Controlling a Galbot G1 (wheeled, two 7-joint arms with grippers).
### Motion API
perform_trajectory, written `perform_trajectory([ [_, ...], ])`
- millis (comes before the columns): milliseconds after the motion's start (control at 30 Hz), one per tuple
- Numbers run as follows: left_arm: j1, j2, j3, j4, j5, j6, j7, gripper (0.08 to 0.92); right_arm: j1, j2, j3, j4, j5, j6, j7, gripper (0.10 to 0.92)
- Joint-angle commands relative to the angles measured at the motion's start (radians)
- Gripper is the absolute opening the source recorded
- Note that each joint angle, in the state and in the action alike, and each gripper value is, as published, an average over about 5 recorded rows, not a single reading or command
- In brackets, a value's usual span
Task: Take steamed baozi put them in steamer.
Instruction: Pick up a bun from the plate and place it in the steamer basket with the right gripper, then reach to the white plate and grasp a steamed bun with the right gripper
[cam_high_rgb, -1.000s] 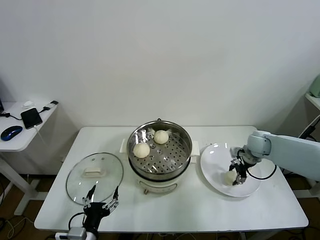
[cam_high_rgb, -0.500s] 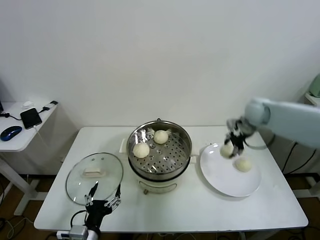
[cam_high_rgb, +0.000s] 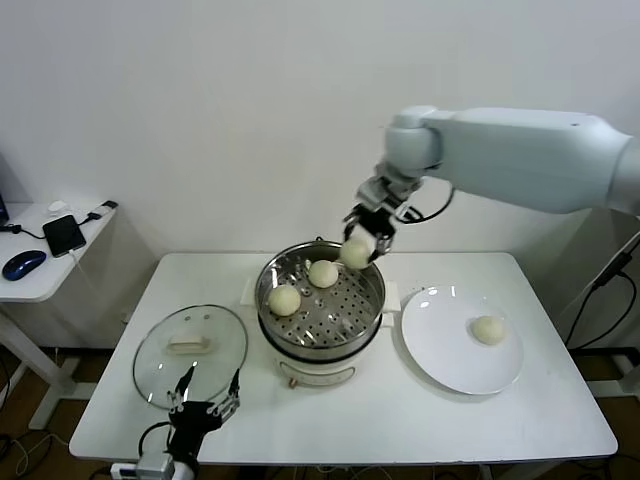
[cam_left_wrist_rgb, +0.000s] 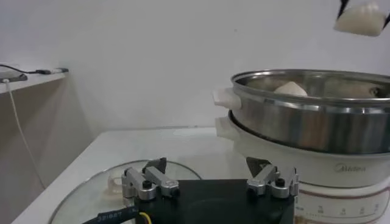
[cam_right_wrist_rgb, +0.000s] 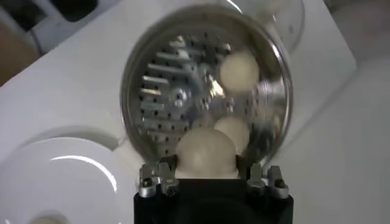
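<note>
My right gripper (cam_high_rgb: 366, 238) is shut on a cream-white baozi (cam_high_rgb: 356, 252) and holds it in the air over the far right rim of the steel steamer (cam_high_rgb: 318, 349). Two baozi (cam_high_rgb: 285, 299) (cam_high_rgb: 322, 273) lie on its perforated floor. A fourth baozi (cam_high_rgb: 488, 329) lies on the white plate (cam_high_rgb: 445, 350). In the right wrist view the held baozi (cam_right_wrist_rgb: 206, 152) sits between the fingers above the steamer (cam_right_wrist_rgb: 158, 91). My left gripper (cam_high_rgb: 203, 405) is open and empty at the table's front left, by the glass lid (cam_high_rgb: 190, 345).
The steamer stands mid-table on its cream base. The plate lies to its right, the glass lid with a white handle to its left. A side table (cam_high_rgb: 40, 270) with a phone and mouse stands at far left. A wall is behind.
My right gripper has lifted one baozi off the plate and carried it up and left, from over the plate to over the steamer's far right rim. The left arm has stayed put.
</note>
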Motion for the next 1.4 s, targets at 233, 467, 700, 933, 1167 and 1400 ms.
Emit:
perform_trajectory([
  [233,0.008,-0.006,-0.002,0.001,0.004,-0.003,0.000,0.823,-0.225,0.132,0.045,0.057,-0.313,0.324,0.061,0.653],
  [467,0.011,-0.010,-0.005,0.005,0.006,-0.007,-0.003,0.823,-0.291,0.164,0.061,0.005,-0.349,0.331,0.081,0.653],
  [700,0.014,-0.014,-0.007,0.003,0.007,-0.008,-0.003,0.823,-0.307,0.179,0.067,-0.043,-0.358,0.339,0.063,0.653],
  [933,0.018,-0.012,-0.009,0.002,0.006,-0.011,-0.005,0.823,-0.240,0.162,0.069,-0.047,-0.327,0.349,0.062,0.757],
  [1167,0.020,-0.012,-0.004,-0.003,0.009,-0.010,-0.004,0.823,-0.072,0.079,0.036,-0.101,-0.181,0.379,-0.001,0.822],
  [1400,0.021,-0.018,0.008,-0.009,0.020,-0.009,-0.001,0.823,0.120,-0.116,-0.205,-0.248,0.200,0.090,0.014,0.823],
])
